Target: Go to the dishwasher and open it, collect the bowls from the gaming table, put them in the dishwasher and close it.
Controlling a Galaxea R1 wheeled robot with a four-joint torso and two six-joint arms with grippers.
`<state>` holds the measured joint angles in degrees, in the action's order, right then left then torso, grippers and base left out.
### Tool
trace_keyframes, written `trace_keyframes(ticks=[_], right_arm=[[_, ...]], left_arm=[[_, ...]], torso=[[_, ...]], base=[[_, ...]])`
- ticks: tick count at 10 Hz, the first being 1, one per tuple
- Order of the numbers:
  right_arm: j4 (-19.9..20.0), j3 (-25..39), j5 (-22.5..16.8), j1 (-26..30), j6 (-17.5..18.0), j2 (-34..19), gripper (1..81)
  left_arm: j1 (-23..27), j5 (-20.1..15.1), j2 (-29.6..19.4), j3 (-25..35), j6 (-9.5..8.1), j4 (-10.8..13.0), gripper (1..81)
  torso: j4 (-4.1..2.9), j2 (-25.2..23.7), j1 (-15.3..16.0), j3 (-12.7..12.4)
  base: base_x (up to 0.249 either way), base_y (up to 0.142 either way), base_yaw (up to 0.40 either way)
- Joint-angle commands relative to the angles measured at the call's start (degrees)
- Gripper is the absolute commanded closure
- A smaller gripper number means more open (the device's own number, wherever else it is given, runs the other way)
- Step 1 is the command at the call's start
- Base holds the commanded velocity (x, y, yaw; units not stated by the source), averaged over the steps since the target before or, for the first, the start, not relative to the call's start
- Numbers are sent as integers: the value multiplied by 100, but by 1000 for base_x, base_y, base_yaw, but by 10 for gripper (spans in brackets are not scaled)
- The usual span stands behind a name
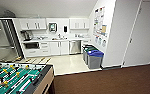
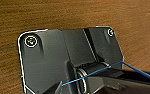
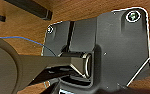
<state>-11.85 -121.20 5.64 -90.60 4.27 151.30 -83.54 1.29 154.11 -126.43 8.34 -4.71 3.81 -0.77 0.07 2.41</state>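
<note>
Stainless-steel front of the dishwasher [image 1: 75, 47] sits shut under the white counter [image 1: 56, 39] at approx. 12 o'clock from you, well across the pale kitchenette floor [image 1: 66, 63]. White base cabinets [image 1: 58, 48] flank it at its 9 o'clock; grey bins, one w/ a blue lid [image 1: 95, 59] and one w/ a green lid [image 1: 89, 48], stand near its 3 o'clock against the wall. White wall cabinets [image 1: 33, 24] hang above the counter; a tall steel fridge [image 1: 2, 41] occupies approx. 10 o'clock. Foosball table [image 1: 18, 79], green field w/ rods, lies close at your 8 o'clock, on brown floor [image 1: 108, 81] that runs from 6 to 3 o'clock. A white door [image 1: 143, 35] stands at approx. 2 o'clock.

Left wrist cam: dark mount plate and a blue cable [image 2: 96, 73] over brown wood grain [image 2: 66, 13]; claw opening, and whether it holds anything, cannot be told. Right wrist cam: same plate, blue cable [image 3: 26, 39], wood grain [image 3: 73, 10]; you cannot tell this claw's state either.
</note>
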Motion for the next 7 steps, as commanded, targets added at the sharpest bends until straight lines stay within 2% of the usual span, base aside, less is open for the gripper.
trace_keyframes(ticks=[1, 7], right_arm=[[-63, 54, -274, 239, -14, -89, 10], [-63, 27, -274, 248, -14, -53, 10]], left_arm=[[281, -296, -117, 56, 27, 40, 10], [289, -296, -108, 57, 27, 31, 10]], torso=[[0, 0, 0, 0], [0, 0, 0, 0]], base=[[146, 0, 0], [151, 0, 0]])
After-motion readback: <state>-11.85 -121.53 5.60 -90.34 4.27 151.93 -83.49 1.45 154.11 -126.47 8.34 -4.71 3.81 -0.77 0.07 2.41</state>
